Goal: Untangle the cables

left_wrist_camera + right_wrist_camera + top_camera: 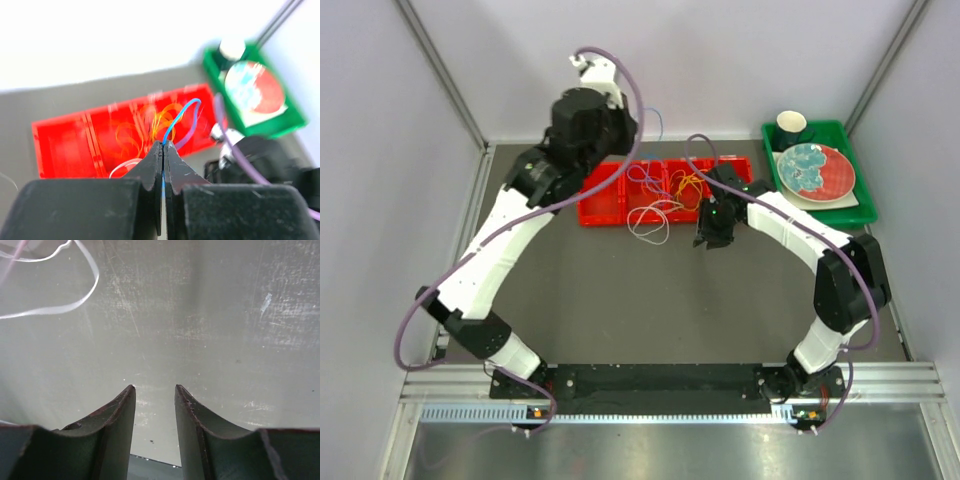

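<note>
While the left pincer (pixel 163 145) is pressed fully closed on a blue cable (pixel 172 124), that thin strand arcs up and away from its tips above the red tray (pixel 65 145), which sits by the middle of the counter's far edge. Down in the tray there's a blurred nest of orange-yellow cables (pixel 150 125), and from the wrist view I can't tell whether the blue one is clear of them or threaded through. On the other side, the right pincer (pixel 154 387) hangs partly open with nothing between its fingers, hovering over bare counter just in front of the tray's right end. A white cable (pixel 650 222) lies in loops on the counter right at the tray's near edge, close beside that pincer. This looks like the draw-out step: one strand caught, the rest waiting. To do it well, I'd say lift slowly and straight up, grip tight, because a wire this fine could slip through. Watch the orange strands. If they start rising with the blue, pause, and let the free right pincer come in to pin the bundle down. Then carry the blue one to bare counter, well apart from the white loops and away from the green tray (pixel 860 215) in the far right corner.
</note>
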Available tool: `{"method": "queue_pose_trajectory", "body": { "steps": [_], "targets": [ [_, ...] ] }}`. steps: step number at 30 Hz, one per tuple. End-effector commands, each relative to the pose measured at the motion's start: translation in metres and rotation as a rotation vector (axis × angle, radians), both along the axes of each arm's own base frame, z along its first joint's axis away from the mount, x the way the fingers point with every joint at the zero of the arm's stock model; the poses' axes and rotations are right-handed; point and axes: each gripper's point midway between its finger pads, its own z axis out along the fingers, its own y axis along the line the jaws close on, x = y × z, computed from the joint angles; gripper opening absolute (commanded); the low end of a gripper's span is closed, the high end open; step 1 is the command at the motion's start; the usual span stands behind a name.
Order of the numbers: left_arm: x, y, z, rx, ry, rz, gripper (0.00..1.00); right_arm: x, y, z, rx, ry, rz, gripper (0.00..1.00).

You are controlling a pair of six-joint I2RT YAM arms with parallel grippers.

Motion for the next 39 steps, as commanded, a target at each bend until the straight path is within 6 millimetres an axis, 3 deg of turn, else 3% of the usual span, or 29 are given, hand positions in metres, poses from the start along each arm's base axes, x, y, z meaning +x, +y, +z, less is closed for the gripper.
{"method": "queue_pose_trajectory", "body": {
  "steps": [1, 11, 13, 16, 18, 20, 22, 25, 28, 31, 32, 34, 35, 39],
  "targets": [
    [-0.015, 0.022, 0.058, -0.045, -0.121, 0.021, 0.00, 0.017, 0.011, 0.022, 0.066, -0.061, -0.019, 0.37],
    [-0.023, 0.061, 0.137, -0.107, -0.300, 0.113, 0.00, 0.008, 0.006, 0.023, 0.067, -0.061, -0.028, 0.37],
    [-0.023, 0.060, 0.143, -0.134, -0.314, 0.102, 0.00, 0.007, 0.006, 0.024, 0.070, -0.063, -0.030, 0.37],
    [-0.024, 0.060, 0.146, -0.196, -0.270, 0.097, 0.00, 0.006, 0.023, 0.036, 0.180, -0.106, 0.024, 0.38],
    [-0.031, 0.059, 0.146, -0.219, -0.271, 0.071, 0.00, -0.001, 0.044, 0.060, 0.322, -0.136, 0.091, 0.39],
    [-0.027, 0.060, 0.134, -0.217, -0.255, 0.092, 0.00, 0.002, 0.058, 0.077, 0.421, -0.185, 0.127, 0.43],
    [-0.031, 0.064, 0.134, -0.226, -0.252, 0.095, 0.00, 0.002, 0.068, 0.093, 0.496, -0.195, 0.145, 0.47],
    [-0.028, 0.068, 0.127, -0.205, -0.250, 0.121, 0.00, 0.004, 0.073, 0.096, 0.513, -0.185, 0.142, 0.49],
    [-0.012, 0.072, 0.104, -0.164, -0.216, 0.157, 0.00, 0.006, 0.071, 0.089, 0.488, -0.158, 0.130, 0.49],
    [0.016, 0.088, 0.072, -0.161, -0.124, 0.216, 0.00, 0.001, 0.064, 0.076, 0.446, -0.126, 0.107, 0.49],
    [0.028, 0.105, 0.062, -0.160, -0.099, 0.262, 0.00, 0.000, 0.062, 0.072, 0.436, -0.120, 0.101, 0.48],
    [0.045, 0.112, 0.043, -0.180, -0.047, 0.295, 0.00, -0.005, 0.059, 0.065, 0.423, -0.099, 0.090, 0.48],
    [0.056, 0.126, 0.033, -0.180, -0.026, 0.331, 0.00, -0.007, 0.057, 0.064, 0.420, -0.099, 0.085, 0.48],
    [0.089, 0.138, -0.009, -0.218, 0.071, 0.351, 0.00, -0.014, 0.052, 0.059, 0.409, -0.087, 0.073, 0.46]
  ]
}}
